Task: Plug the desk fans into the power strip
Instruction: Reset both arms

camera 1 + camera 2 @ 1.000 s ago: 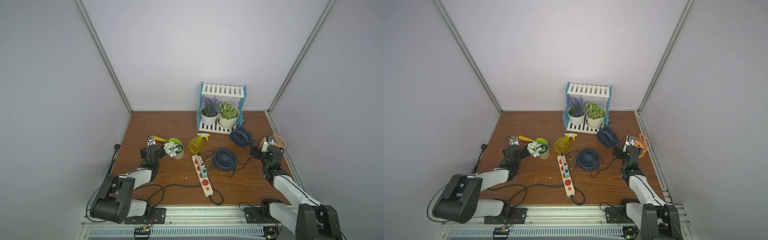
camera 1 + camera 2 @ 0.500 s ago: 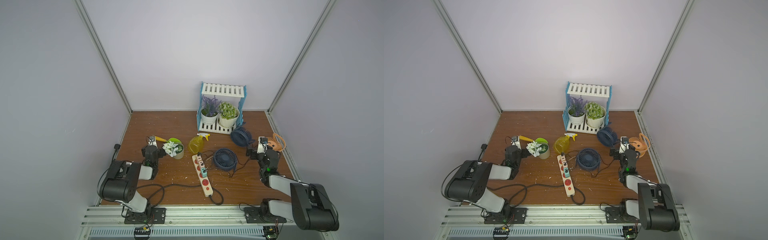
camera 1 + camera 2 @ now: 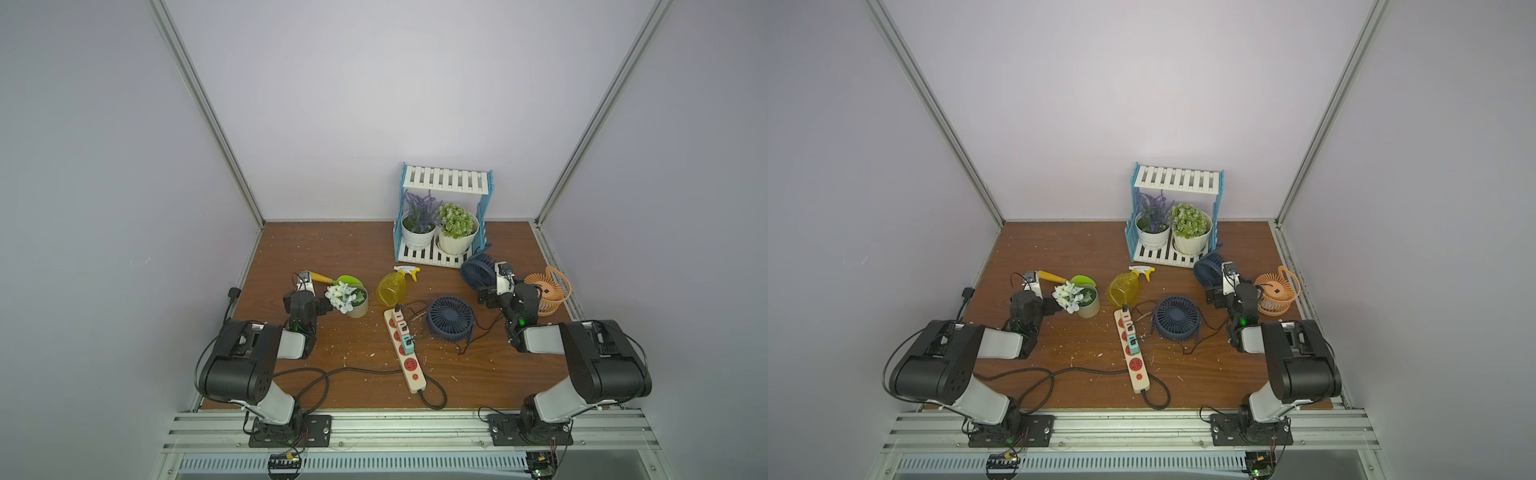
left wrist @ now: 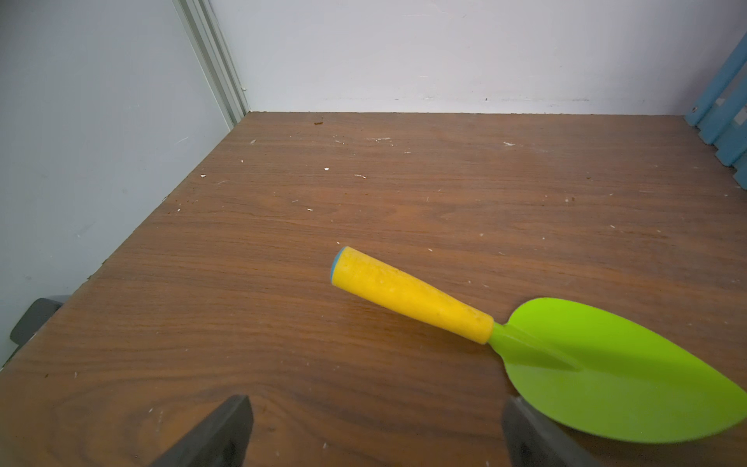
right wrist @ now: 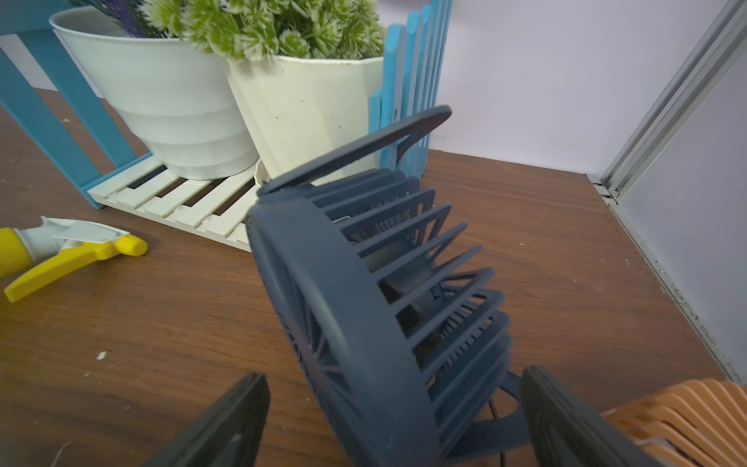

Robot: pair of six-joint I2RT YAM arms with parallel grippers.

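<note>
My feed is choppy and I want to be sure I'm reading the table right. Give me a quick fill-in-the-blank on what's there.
1. The fan just ahead of the open right gripper is dark ___.
2. The trowel near the open left gripper has a ___ handle.
3. The shelf holds ___ potted plants.
4. The power strip has a ___ cord.

Missing words: blue; yellow; two; black.

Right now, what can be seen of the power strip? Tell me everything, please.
The power strip is a long cream-beige, plastic-looking bar lying flat on the wooden table, its far end near the yellow spray bottle. It carries a row of red-orange sockets and a small red button by its near end, where a black cord leaves and loops. The far sockets are occupied, one by a teal plug.
</note>
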